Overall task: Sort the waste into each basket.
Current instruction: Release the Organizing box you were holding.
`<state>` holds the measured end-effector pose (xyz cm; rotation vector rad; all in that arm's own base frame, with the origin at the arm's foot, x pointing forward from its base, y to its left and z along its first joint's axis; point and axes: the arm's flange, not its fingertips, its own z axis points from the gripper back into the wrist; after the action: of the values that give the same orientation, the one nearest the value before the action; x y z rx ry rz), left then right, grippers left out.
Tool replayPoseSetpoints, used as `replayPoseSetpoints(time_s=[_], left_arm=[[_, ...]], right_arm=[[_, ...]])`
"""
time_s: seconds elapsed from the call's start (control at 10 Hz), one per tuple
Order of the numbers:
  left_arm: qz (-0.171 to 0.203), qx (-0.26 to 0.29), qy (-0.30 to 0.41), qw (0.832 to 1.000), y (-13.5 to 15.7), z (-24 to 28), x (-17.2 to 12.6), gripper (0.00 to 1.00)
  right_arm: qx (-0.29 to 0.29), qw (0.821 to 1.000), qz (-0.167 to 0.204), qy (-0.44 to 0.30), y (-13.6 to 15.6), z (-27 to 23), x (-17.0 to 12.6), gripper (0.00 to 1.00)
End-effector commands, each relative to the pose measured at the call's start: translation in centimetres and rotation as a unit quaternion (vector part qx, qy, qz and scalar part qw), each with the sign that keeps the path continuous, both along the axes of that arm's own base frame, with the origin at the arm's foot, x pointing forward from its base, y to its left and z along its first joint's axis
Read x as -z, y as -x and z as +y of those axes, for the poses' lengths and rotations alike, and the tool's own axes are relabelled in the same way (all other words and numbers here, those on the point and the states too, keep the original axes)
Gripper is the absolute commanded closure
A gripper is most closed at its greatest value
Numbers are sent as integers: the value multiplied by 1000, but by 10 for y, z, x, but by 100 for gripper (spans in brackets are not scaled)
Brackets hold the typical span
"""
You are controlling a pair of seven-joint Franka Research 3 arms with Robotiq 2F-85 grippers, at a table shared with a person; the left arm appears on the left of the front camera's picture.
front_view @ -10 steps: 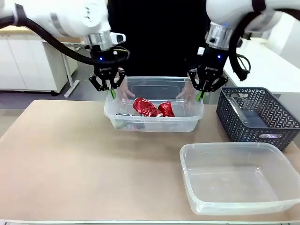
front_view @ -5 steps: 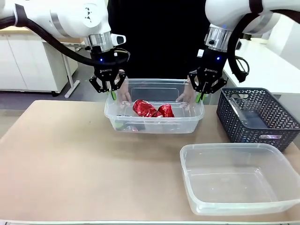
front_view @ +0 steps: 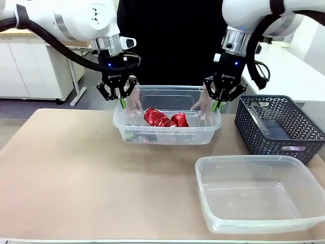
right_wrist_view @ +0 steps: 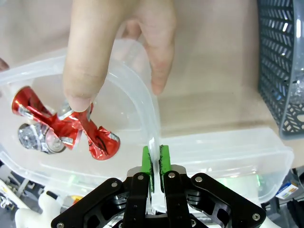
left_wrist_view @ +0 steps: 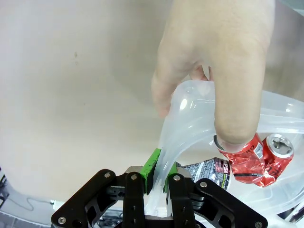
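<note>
The tan table (front_view: 66,178) bears an empty clear basket (front_view: 259,222) and a dark mesh crate (front_view: 284,138).

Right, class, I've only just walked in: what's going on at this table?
Both arms are gripping one clear tub by its rim. The left gripper pinches one end and the right gripper pinches the other. A person's hands hold the same tub at its far corners, with a finger hooked over the rim. Crushed red cans lie inside it. A second clear tub sits nearer the camera, with a dark mesh basket behind it.
</note>
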<state>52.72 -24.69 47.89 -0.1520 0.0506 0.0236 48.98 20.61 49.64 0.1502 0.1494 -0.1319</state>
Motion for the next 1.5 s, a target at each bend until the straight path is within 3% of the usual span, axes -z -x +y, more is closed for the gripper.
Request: replayPoseSetpoints(time_s=[0.0, 0.1, 0.2, 0.4, 0.7, 0.8, 1.4], left_arm=[[-6, -5, 2, 1000, -2, 1, -2, 94], [0, 0, 0, 1000, 0, 0, 0, 78], [-3, 5, -6, 1000, -1, -4, -2, 37], [-11, -3, -3, 1000, 0, -3, -10, 0], [-35, -18, 6, 999, 14, 6, -27, 1], [-43, -21, 7, 999, 20, 8, -31, 0], [-47, -10, 9, 999, 19, 4, -41, 0]], right_arm=[[0, 1000, -2, 1, 2, -1, -3, 92], [0, 1000, 0, 0, 0, 0, 0, 73], [11, 999, -32, -19, 12, -13, -10, 38], [11, 996, -77, -36, 20, -20, -16, 0], [2, 992, -119, -53, 26, -19, -24, 4], [4, 991, -123, -53, 27, -20, -25, 0], [8, 993, -115, -31, 22, -16, -27, 0]])
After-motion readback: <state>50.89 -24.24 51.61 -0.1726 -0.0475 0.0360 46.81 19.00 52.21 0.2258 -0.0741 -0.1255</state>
